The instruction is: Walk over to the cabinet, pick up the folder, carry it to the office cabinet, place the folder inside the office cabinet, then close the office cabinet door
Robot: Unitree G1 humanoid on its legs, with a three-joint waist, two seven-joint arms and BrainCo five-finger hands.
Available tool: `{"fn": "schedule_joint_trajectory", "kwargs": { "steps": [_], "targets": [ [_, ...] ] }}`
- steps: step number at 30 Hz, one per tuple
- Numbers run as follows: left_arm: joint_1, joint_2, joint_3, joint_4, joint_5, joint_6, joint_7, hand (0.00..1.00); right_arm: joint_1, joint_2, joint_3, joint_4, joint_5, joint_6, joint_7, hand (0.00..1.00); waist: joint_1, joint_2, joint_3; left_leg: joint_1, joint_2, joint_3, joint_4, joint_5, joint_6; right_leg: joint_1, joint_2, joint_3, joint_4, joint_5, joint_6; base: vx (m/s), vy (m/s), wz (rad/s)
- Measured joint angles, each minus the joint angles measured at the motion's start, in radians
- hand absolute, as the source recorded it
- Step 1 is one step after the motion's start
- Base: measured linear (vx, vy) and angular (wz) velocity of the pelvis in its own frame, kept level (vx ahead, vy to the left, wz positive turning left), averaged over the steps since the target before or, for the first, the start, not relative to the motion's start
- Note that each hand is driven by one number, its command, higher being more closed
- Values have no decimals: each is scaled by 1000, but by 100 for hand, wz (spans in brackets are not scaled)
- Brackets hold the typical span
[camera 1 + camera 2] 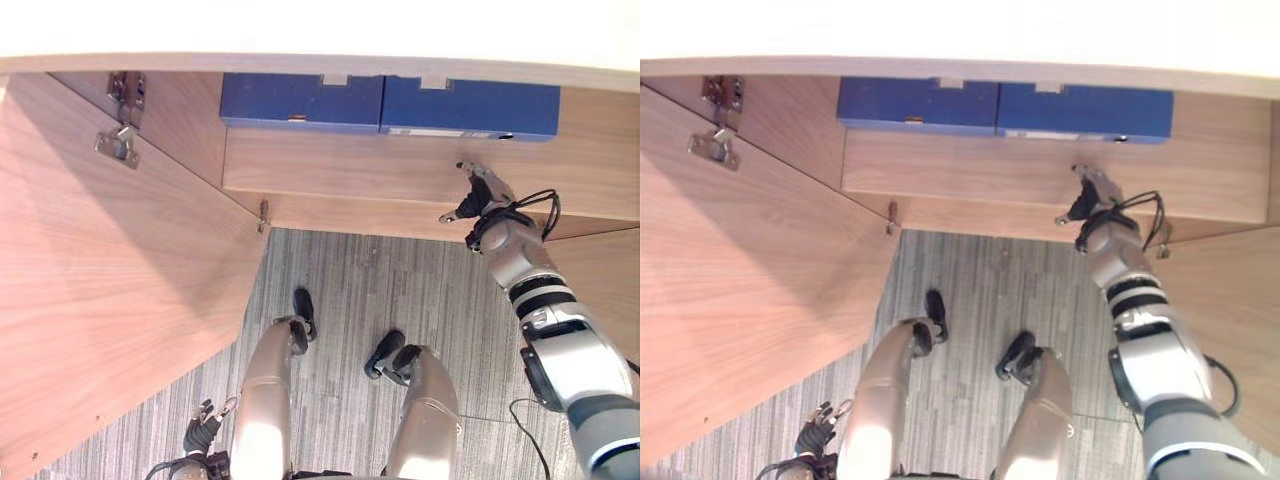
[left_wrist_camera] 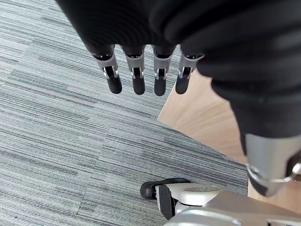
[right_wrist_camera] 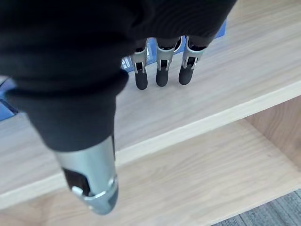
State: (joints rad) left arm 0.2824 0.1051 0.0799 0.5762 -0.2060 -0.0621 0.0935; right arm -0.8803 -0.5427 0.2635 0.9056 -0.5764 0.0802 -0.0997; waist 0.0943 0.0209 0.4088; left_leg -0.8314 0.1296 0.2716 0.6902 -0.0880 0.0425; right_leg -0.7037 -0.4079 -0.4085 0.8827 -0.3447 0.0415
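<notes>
— Where is the folder sitting?

— Two are lying flat, side by side and touching, at the back of the light wood-grain shelf (image 1: 400, 170) inside the open cabinet. The left-hand folder (image 1: 300, 102) is a dark blue, matte, rectangular slab. The right-hand folder (image 1: 470, 108) is showing the same blue and shape, with a pale strip running along its near edge. I cannot tell which one the task means.

— Is a hand gripping either of them?

— No. The right hand (image 1: 483, 190) is reaching over the shelf just in front of the right-hand folder. In the right wrist view its silver, dark-tipped fingers (image 3: 161, 70) are pointing straight out in a row, close together, with nothing between them and the thumb. I cannot tell whether the tips are touching the wood.

— And the other one?

— The left hand (image 1: 203, 425) is hanging low beside the leg, its fingers (image 2: 136, 75) relaxed and straight, carrying nothing.

— What is surrounding the cabinet?

— A broad door (image 1: 100, 300) of the same smooth brown wood grain is standing wide open on the left, with a silver metal hinge (image 1: 120, 140) showing near its top. Below, grey carpet (image 1: 340, 280) with fine stripes is covering the floor.
</notes>
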Motion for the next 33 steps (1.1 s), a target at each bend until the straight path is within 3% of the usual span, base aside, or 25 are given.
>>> {"fn": "schedule_joint_trajectory", "kwargs": {
  "steps": [5, 11, 13, 16, 20, 25, 33],
  "targets": [
    [8, 6, -1, -21, -1, 5, -1, 0, 25, 49, 27, 10, -19, 19, 30, 0, -3, -13, 2, 78, -5, 10, -89, 32, -4, 72, 25, -12, -89, 38, 4, 26, -20, -5],
    [18, 19, -1, -37, 0, 13, -17, 0, 89, 149, 92, 40, -29, 31, 97, 0, -9, -42, -8, 251, -22, 12, -321, 129, -27, 226, 87, -56, -284, 110, 2, 49, -55, -3],
    [17, 23, -1, -32, 6, 13, -30, 0, 151, 222, 104, 75, 18, 29, 156, 0, -7, -51, -13, 343, -28, 12, -443, 186, -40, 302, 122, -74, -375, 140, 0, 118, -88, -4],
    [7, 23, 7, -13, 24, 12, -37, 0, 236, 300, 108, 94, 89, 28, 169, 0, -5, -53, -15, 405, -23, 11, -502, 209, -53, 361, 151, -83, -432, 156, -1, 100, -69, -6],
    [-42, 17, 49, 97, 64, 10, -31, 0, 333, 400, -64, 122, 236, 8, 113, 0, -7, -56, -45, 486, -2, 17, -561, 225, -75, 450, 210, -80, -538, 197, -3, 98, -66, -17],
    [-72, 17, 87, 229, 114, 11, 1, 0, 478, 430, -257, 130, 398, -11, 40, 0, -13, -79, -147, 630, -9, 46, -725, 283, -99, 562, 269, -58, -691, 257, 2, 82, -30, -18],
    [-108, 11, 125, 350, 191, 26, 38, 0, 715, 496, -442, 175, 532, -42, 6, 0, -50, -77, -264, 686, -15, 50, -777, 298, -101, 604, 286, -47, -748, 267, 5, 3, -22, -5]
  ]
}}
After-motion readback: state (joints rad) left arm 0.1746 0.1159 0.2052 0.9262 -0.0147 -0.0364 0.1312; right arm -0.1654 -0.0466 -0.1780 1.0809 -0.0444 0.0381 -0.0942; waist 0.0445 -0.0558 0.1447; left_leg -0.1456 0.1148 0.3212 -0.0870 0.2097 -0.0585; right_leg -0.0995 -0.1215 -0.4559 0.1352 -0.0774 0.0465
